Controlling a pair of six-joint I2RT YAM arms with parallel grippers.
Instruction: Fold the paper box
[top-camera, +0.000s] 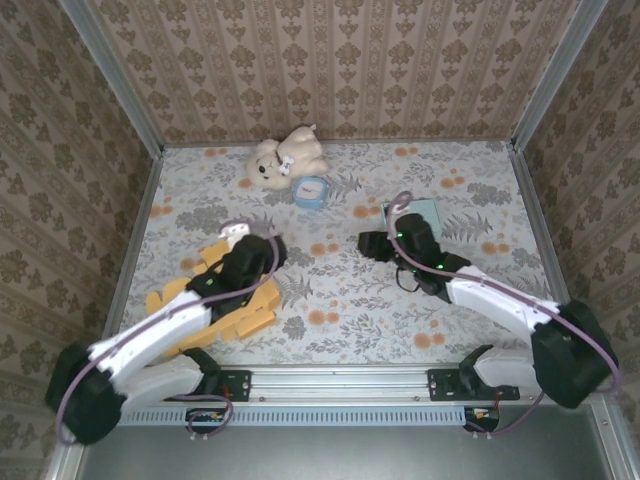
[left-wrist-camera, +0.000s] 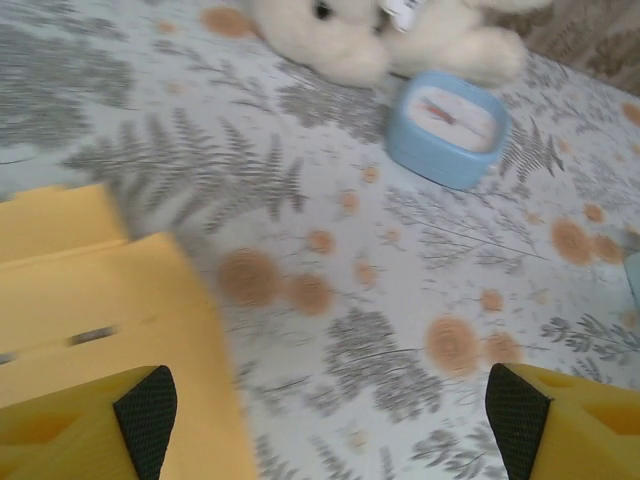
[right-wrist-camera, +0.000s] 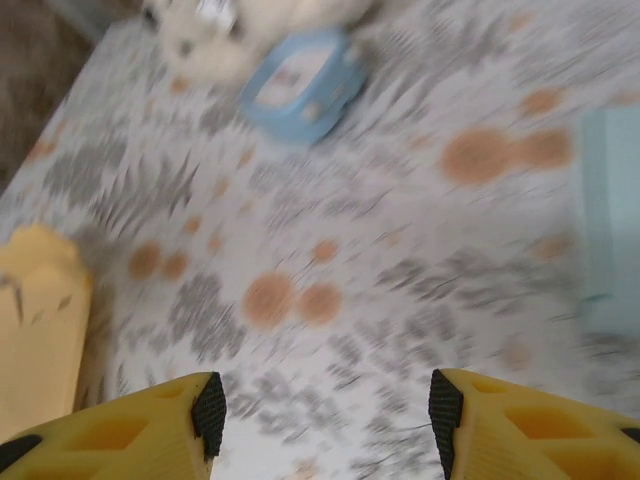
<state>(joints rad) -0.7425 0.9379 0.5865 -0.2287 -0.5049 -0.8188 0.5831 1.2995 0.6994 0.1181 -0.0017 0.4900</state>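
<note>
Papered walls (top-camera: 330, 60) enclose the floral worktop (top-camera: 400, 310). The yellow paper box (top-camera: 255, 310) lies flat at its 8 o'clock, its long axis hidden under my left arm. My left tool (left-wrist-camera: 330, 415), wide open and empty, has it at 9 o'clock and is nearest. My right tool (right-wrist-camera: 325, 410), jaws apart and empty, hovers well apart.

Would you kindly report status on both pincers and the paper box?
Left pincer open, empty, over paper box edge. Right pincer open, empty, above tablecloth. Box flat, unfolded. Clock and plush toy stand apart from it.
</note>
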